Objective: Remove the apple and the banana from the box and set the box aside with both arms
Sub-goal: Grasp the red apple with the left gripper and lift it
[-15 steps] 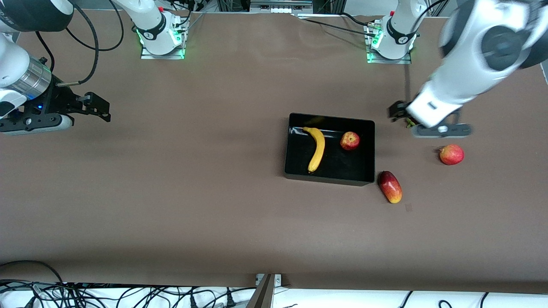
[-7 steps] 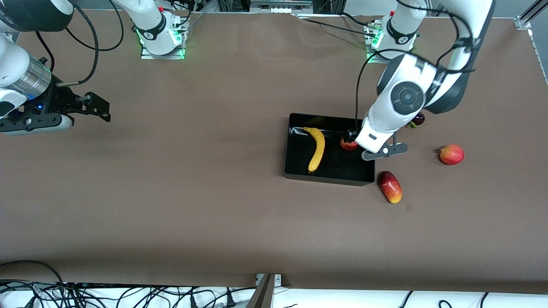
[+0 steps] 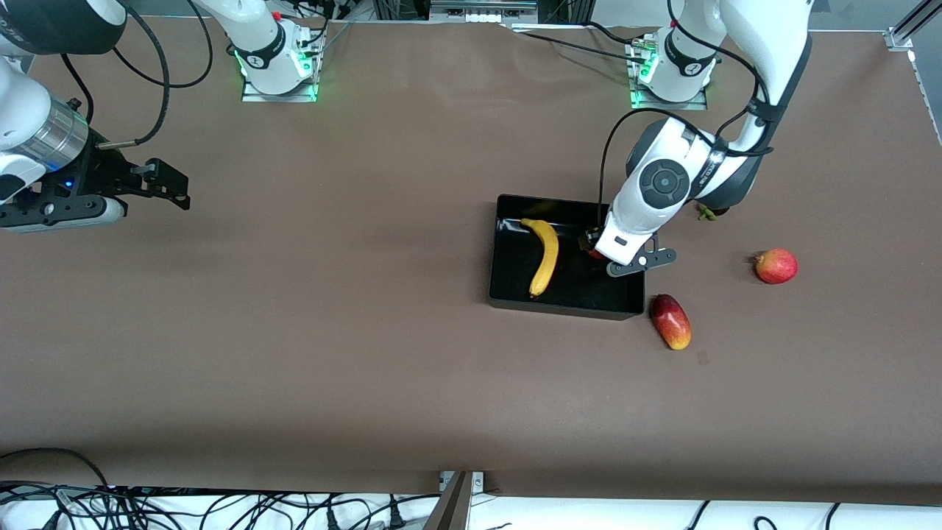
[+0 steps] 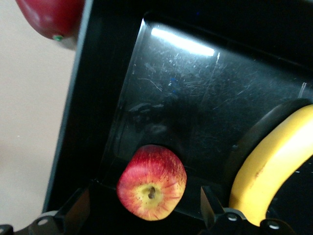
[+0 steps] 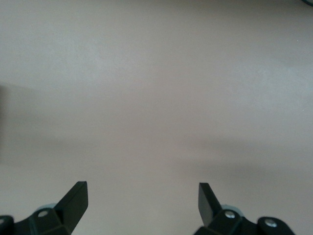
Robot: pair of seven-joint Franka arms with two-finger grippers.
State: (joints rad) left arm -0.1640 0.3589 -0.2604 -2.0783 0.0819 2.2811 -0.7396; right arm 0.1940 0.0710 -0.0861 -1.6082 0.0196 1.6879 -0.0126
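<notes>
The left arm's black two-finger claw (image 3: 593,246) hangs above the shallow glossy black plastic box (image 3: 515,294), its fingers spread wide above the small round red apple with pale yellow streaks (image 4: 152,181) — closed on nothing yet, a stance that looks set for a grasp. In the left wrist view the apple sits on the box floor tight against a wall, stem dimple facing the camera, so one finger will probably have little room beside that wall. The long curved yellow banana (image 3: 544,255) lies in the same box, toward the right arm's end of it and apart from the apple. The box rests on the brown tabletop (image 3: 331,331) toward the left arm's end. Just outside its nearest corner lies an oblong red-yellow mango (image 3: 670,321), with a pinkish-red round fruit (image 3: 776,266) closer to the tabletop's edge at the left arm's end. The right arm waits, its black claw (image 3: 175,190) fully open and empty — over bare tabletop near the right arm's edge.
</notes>
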